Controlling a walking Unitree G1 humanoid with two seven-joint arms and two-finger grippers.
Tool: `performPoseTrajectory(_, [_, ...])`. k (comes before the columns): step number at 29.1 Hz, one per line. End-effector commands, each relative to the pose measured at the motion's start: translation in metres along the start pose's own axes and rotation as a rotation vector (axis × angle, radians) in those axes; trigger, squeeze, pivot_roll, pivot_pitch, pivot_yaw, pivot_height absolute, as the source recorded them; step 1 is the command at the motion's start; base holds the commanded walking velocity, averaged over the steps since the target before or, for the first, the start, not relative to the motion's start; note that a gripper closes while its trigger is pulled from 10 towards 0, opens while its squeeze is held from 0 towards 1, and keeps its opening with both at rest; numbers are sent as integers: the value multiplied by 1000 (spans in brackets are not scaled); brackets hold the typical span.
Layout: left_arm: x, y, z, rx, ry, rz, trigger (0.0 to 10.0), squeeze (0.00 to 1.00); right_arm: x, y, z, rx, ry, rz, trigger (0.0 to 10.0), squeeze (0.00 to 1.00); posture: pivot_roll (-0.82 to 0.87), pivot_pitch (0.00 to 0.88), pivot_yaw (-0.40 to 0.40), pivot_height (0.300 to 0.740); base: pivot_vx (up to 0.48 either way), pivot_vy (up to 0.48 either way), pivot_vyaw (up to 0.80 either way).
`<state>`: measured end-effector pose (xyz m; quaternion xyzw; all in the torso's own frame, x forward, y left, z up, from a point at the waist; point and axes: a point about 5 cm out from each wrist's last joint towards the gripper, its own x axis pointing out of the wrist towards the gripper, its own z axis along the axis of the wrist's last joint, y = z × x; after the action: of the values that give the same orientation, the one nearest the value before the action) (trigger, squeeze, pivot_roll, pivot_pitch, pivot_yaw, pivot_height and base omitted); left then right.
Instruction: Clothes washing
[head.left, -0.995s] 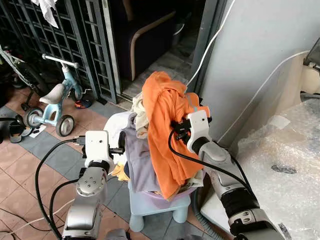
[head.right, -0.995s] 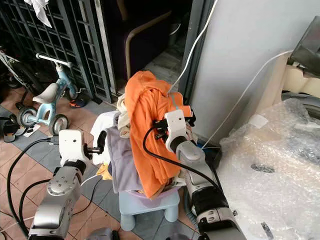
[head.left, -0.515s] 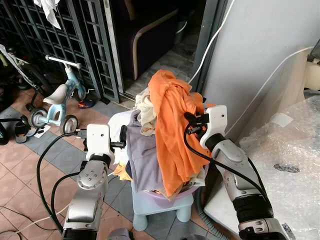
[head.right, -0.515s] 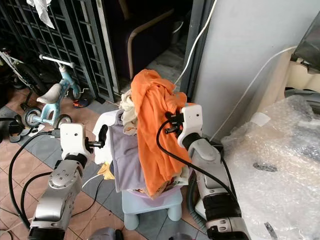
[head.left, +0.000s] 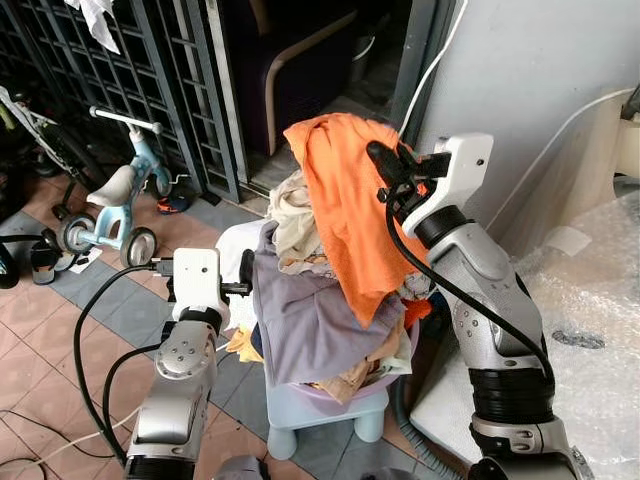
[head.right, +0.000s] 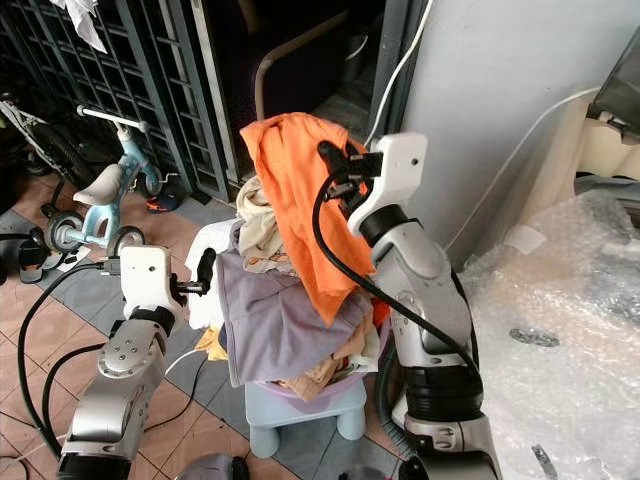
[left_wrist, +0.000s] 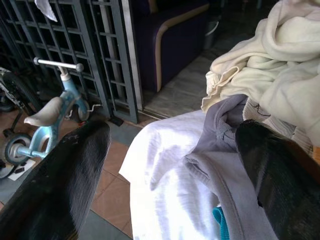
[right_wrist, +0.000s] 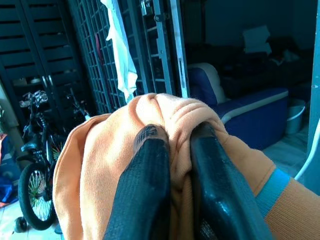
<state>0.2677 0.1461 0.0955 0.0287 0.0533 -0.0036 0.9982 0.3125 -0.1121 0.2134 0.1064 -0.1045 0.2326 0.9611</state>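
One orange garment (head.left: 345, 190), clamped in the right hand (head.left: 385, 170), is being raised higher off the laundry pile (head.left: 310, 320). Left hand (head.left: 245, 285) is being held apart beside it.

The right gripper (head.left: 380, 160) is now standing higher than one second ago, and its arm is reaching more steeply upward. It is carrying the orange garment (head.left: 350, 205) up with it, the fingers (right_wrist: 145, 185) pinching a fold of the cloth. Earlier the garment was hanging long and narrow, down to the purple basin (head.left: 395, 375); now it is lifted and spread wider, and its lower edge is ending above the basin. More of the grey garment (head.left: 300, 320) and the cream cloth (head.left: 295, 225) in the laundry pile is showing than before.
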Motion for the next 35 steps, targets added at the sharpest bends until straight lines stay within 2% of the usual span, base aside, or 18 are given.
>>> performPoseTrajectory(1, [2, -2, 0, 26, -8, -2, 10000, 0, -3, -1, 13, -7, -47, -4, 0, 0, -46, 0, 24, 740, 0, 0, 0])
performPoseTrajectory(5, [2, -3, -1, 19, 4, 2, 10000, 0, -11, -7, 4, -21, -11, -49, 0, 0, -48, 0, 24, 740, 0, -62, 0])
performPoseTrajectory(11, [2, -1, -2, 44, 1, -2, 10000, 0, -14, -10, 0, -82, 8, -91, 0, 0, -49, 0, 24, 740, 0, -130, 0])
performPoseTrajectory(12, [2, -1, -2, 42, 0, -3, 10000, 0, -13, -12, 0, -89, 10, -106, 8314, 0, -48, 0, 24, 740, 0, 0, 0])
performPoseTrajectory(13, [2, -1, -2, 41, 0, -4, 10000, 0, -13, -13, 0, -98, 10, -118, 8314, 0, -48, 0, 24, 740, 0, 0, 0])
performPoseTrajectory(14, [2, -1, -2, 44, -1, -5, 10000, 0, -12, -15, 0, -101, 11, -130, 10000, 0, -49, 0, 25, 740, 0, 0, 0])
performPoseTrajectory(26, [5, -2, 0, 42, -18, -5, 10000, 0, -8, -33, 5, -142, -11, -256, 10000, 0, -49, 0, 27, 740, 0, 0, -751])
performPoseTrajectory(35, [5, -2, 0, 52, -18, 6, 10000, 0, -7, -31, 5, -158, -21, -243, 10000, 0, -48, 0, 26, 740, 0, -55, 0])
